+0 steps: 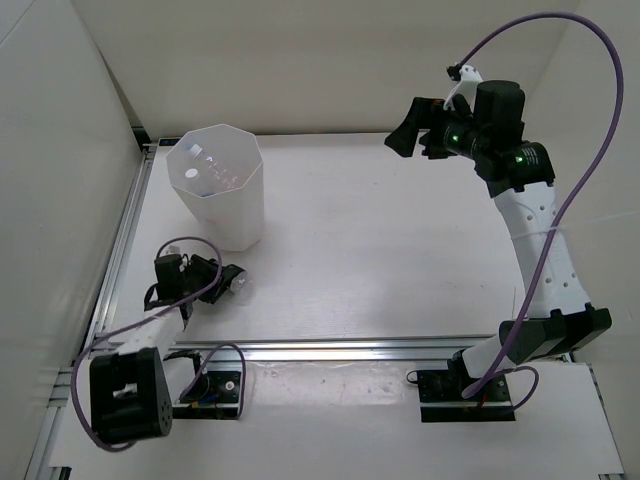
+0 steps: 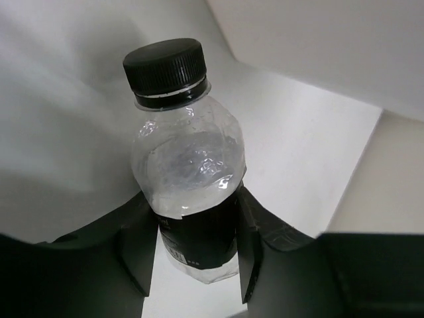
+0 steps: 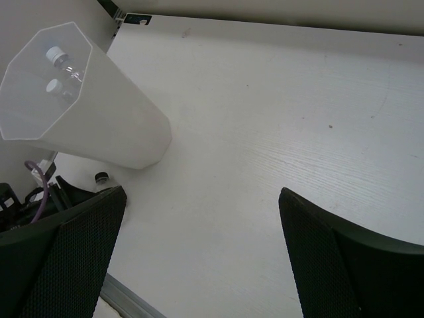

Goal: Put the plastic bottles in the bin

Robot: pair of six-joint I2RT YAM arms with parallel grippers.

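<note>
The short clear bottle with a black cap [image 2: 189, 179] sits between the fingers of my left gripper [image 2: 195, 248], which is shut on its dark-labelled lower body. In the top view this gripper [image 1: 225, 283] is low over the table just in front of the bin, and the bottle [image 1: 239, 288] pokes out to its right. The white faceted bin [image 1: 215, 190] stands at the back left, with other bottles inside it [image 1: 213, 172]. Two white caps [image 3: 53, 54] show in it in the right wrist view. My right gripper [image 1: 412, 130] is open, empty and raised at the far right.
A metal rail [image 1: 330, 348] runs along the table's near edge and another along the left side [image 1: 120, 250]. White walls enclose the back and sides. In the right wrist view the bin [image 3: 99, 112] and the black-capped bottle [image 3: 103, 177] sit left of my open gripper [image 3: 205, 258].
</note>
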